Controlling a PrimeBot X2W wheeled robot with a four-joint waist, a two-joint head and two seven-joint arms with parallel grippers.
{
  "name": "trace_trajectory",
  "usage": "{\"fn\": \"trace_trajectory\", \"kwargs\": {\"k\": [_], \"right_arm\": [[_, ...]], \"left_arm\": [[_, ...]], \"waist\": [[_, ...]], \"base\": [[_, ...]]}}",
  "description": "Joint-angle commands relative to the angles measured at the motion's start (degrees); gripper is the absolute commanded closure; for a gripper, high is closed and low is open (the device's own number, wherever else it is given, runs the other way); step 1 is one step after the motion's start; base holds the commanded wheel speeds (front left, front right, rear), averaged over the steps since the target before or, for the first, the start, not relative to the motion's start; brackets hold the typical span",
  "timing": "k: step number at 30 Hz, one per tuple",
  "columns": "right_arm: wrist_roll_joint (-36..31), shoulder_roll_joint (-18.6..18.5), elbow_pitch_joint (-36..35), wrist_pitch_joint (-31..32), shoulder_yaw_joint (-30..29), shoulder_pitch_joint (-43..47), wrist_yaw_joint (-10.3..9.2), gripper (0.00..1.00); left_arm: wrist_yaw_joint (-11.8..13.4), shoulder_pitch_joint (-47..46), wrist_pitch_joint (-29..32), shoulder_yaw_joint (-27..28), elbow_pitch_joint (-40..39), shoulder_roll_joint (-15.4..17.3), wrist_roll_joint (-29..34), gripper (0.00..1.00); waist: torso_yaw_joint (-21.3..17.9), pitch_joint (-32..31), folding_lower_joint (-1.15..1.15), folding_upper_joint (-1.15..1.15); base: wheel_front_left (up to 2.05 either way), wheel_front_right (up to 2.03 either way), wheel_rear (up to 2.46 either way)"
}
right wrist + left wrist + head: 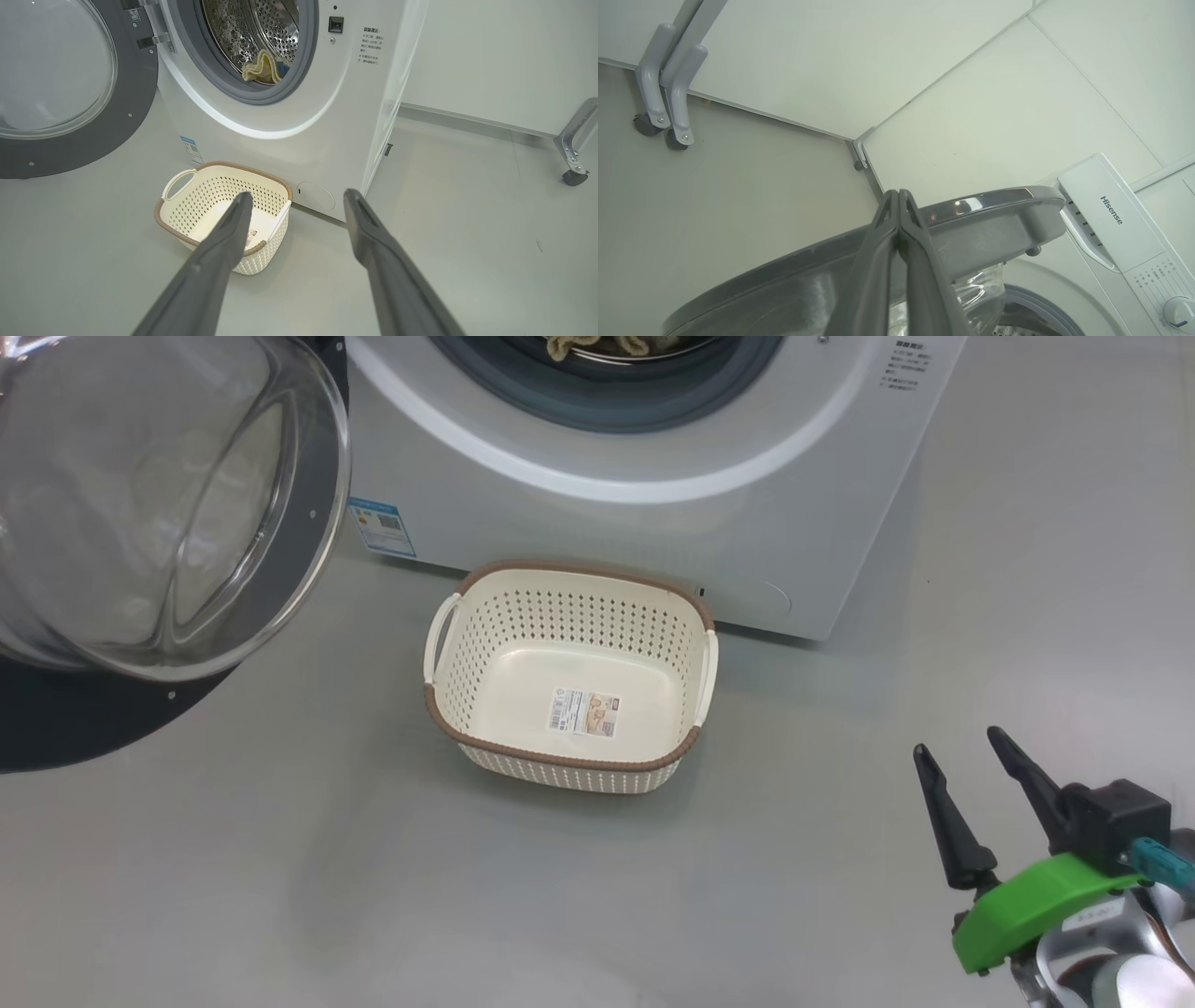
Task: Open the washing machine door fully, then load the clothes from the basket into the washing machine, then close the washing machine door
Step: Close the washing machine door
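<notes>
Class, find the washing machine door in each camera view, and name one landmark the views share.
Head view: washing machine door, upper left, open.
Left wrist view: across the bottom, behind the left end effector.
Right wrist view: upper left.
Shared landmark: the machine's grey gasket.

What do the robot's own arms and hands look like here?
Right hand: two long black tapering fingers on a black block, bright green curved cover, teal connector, silvery forearm. Left hand: slender dark grey fingers.
</notes>
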Motion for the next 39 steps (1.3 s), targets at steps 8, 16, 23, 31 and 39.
{"fn": "trace_trajectory", "kwargs": {"k": [8, 16, 23, 31, 39], "right_arm": [[-1.2, -0.7, -4.2, 1.5, 0.5, -2.7, 0.21, 0.00], [-1.5, -0.7, -4.9, 2.3, 1.0, -3.0, 0.21, 0.00], [-1.5, -0.7, -5.3, 2.8, 1.2, -2.8, 0.21, 0.00], [-1.0, -0.7, -5.1, 3.0, 1.6, -2.9, 0.21, 0.00], [-0.3, -0.7, -4.7, 2.8, 1.9, -3.0, 0.21, 0.00]], "left_arm": [[-0.4, -3.4, -0.3, 3.3, 1.3, 3.3, -2.1, 1.00], [-0.4, -3.1, 2.1, 1.9, 2.7, 3.0, -2.6, 1.00], [-0.4, -2.8, 4.1, 1.1, 3.3, 2.6, -3.2, 1.00], [-0.4, -2.6, 8.0, 0.5, 3.6, 1.8, -4.9, 1.00], [-0.4, -1.7, 11.1, 2.2, 1.5, 0.5, -8.2, 1.00]], "waist": [[-0.5, 2.2, -0.01, 0.00], [-0.4, 2.9, -0.01, 0.00], [-0.2, 3.1, -0.01, 0.00], [0.2, 3.1, -0.01, 0.00], [0.4, 2.9, -0.01, 0.00]], "base": [[0.00, 0.00, 0.00], [0.00, 0.00, 0.00], [0.00, 0.00, 0.00], [0.00, 0.00, 0.00], [0.00, 0.00, 0.00]]}}
